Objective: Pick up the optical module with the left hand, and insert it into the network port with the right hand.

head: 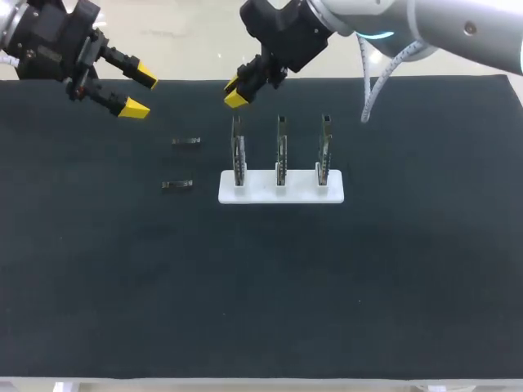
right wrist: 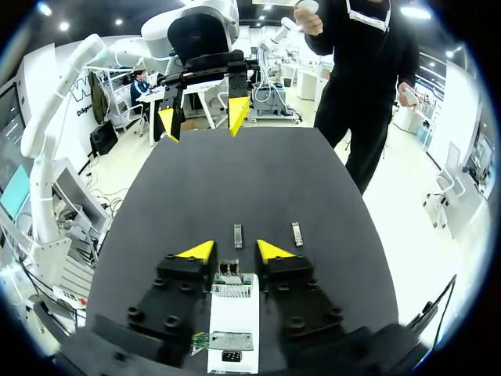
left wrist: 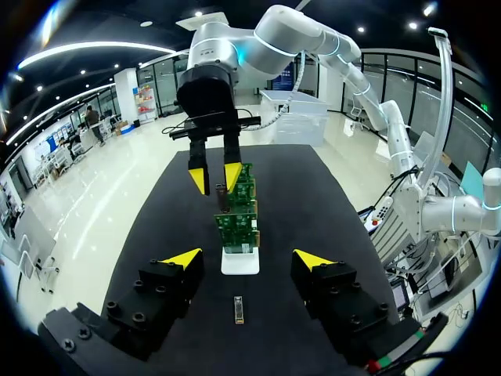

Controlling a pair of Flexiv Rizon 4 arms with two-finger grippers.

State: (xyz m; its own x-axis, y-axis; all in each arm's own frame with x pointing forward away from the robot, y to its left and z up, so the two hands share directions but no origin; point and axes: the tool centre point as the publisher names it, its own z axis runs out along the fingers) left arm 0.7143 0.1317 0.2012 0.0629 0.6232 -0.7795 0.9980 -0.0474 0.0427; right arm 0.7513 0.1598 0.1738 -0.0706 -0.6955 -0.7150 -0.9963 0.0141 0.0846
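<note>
Two small dark optical modules [head: 186, 141] [head: 176, 185] lie flat on the black mat, left of a white base [head: 281, 194] that holds three upright green boards. In the right wrist view both modules [right wrist: 238, 235] [right wrist: 297, 233] lie just ahead of my right gripper [right wrist: 235, 251]. That gripper [head: 234, 91] hovers over the top of the leftmost board [head: 238, 155]. The board's metal port end [right wrist: 228, 271] sits between the fingers, which stand apart from it. My left gripper [head: 140, 94] hangs wide open above the mat's far left, holding nothing. One module [left wrist: 239, 309] lies ahead of it.
The middle board [head: 281, 151] and right board [head: 324, 151] stand in a row on the same base. A white cable [head: 372, 90] hangs from my right arm near the mat's far edge. The black mat [head: 261, 294] covers most of the table.
</note>
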